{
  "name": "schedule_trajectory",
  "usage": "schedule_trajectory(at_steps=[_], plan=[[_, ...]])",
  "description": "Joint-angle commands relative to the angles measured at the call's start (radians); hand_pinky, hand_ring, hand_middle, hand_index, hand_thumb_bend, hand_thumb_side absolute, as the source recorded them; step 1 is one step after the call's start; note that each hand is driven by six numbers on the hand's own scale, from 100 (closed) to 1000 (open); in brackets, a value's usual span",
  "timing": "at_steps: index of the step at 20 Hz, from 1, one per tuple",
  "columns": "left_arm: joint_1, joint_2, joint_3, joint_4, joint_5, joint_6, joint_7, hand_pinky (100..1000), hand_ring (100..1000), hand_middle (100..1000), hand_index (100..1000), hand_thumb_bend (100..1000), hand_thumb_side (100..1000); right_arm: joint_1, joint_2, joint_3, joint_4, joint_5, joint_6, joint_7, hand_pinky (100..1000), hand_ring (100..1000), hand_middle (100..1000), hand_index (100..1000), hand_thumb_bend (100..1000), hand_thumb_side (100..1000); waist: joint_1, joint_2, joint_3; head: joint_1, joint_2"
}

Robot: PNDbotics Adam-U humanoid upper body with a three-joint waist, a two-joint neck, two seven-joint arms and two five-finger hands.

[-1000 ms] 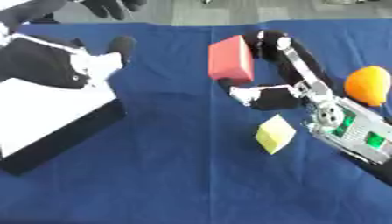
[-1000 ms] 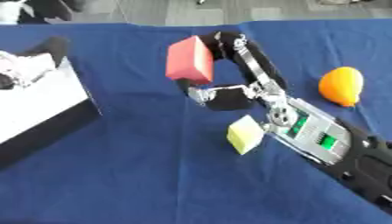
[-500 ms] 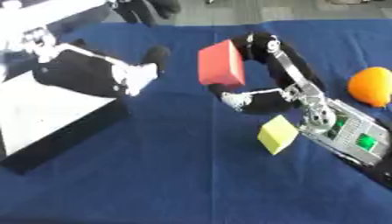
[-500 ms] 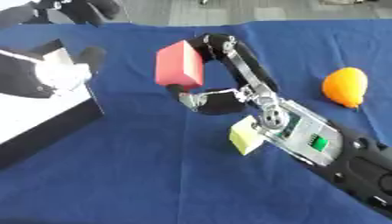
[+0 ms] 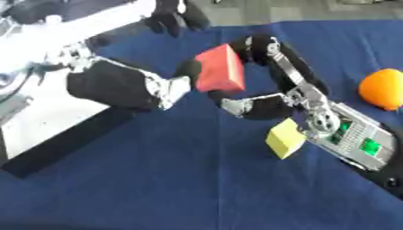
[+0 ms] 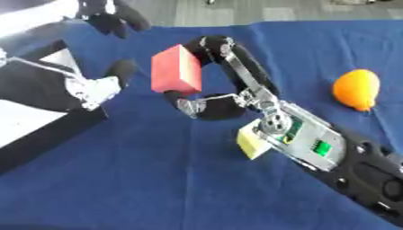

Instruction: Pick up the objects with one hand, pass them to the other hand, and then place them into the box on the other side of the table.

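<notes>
My right hand [image 5: 260, 105] holds a red block [image 5: 220, 68] up over the blue cloth, fingers curled over its top and thumb under it. My left hand [image 5: 126, 87] reaches in from the left with its fingers spread. One dark fingertip [image 5: 187, 70] is still a little short of the block's left face. A yellow cube [image 5: 285, 139] lies on the cloth beside my right wrist. An orange fruit [image 6: 355, 89] rests at the far right. The white box [image 5: 28, 119] with a black side wall stands at the left, partly behind my left arm.
A blue cloth [image 5: 173, 179] covers the table. My right forearm [image 6: 346, 161] slants in from the lower right. More dark parts of my left arm [image 5: 172, 18] show at the top left, above the block.
My left hand has come rightward from over the box toward the red block. My right hand has carried the block leftward to meet it.
</notes>
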Motion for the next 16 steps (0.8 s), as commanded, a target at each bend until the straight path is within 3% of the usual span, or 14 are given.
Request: schedule_trajectory(at_steps=[1, 5, 7, 10, 16], plan=[[-0.026, -0.003, 0.0, -0.007, -0.03, 0.003, -0.032, 829, 791, 792, 870, 100, 476, -0.023, -0.004, -0.004, -0.009, 0.021, 0.003, -0.001, 665, 570, 478, 654, 285, 100, 0.015, 0.001, 0.002, 0.003, -0.001], [-0.031, -0.014, -0.012, -0.007, -0.09, 0.013, -0.079, 846, 808, 806, 872, 100, 545, -0.034, 0.001, -0.003, -0.009, 0.046, 0.017, -0.002, 661, 567, 476, 652, 304, 100, 0.017, 0.007, 0.0, 0.008, -0.001], [-0.031, -0.019, -0.011, -0.007, -0.137, 0.022, -0.091, 859, 816, 809, 873, 100, 507, -0.034, 0.003, -0.002, -0.009, 0.057, 0.022, -0.001, 659, 566, 475, 651, 308, 100, 0.018, 0.008, -0.001, 0.011, -0.001], [-0.031, -0.022, -0.012, -0.007, -0.207, 0.025, -0.098, 897, 817, 793, 867, 109, 519, -0.033, 0.004, 0.002, -0.009, 0.069, 0.023, 0.005, 659, 564, 473, 648, 304, 100, 0.018, 0.009, -0.004, 0.013, -0.001], [-0.032, -0.031, -0.018, -0.007, -0.31, 0.027, -0.082, 955, 842, 803, 886, 263, 493, -0.032, 0.009, 0.012, -0.009, 0.093, 0.015, 0.022, 658, 563, 473, 647, 305, 100, 0.021, 0.011, -0.007, 0.019, -0.001]])
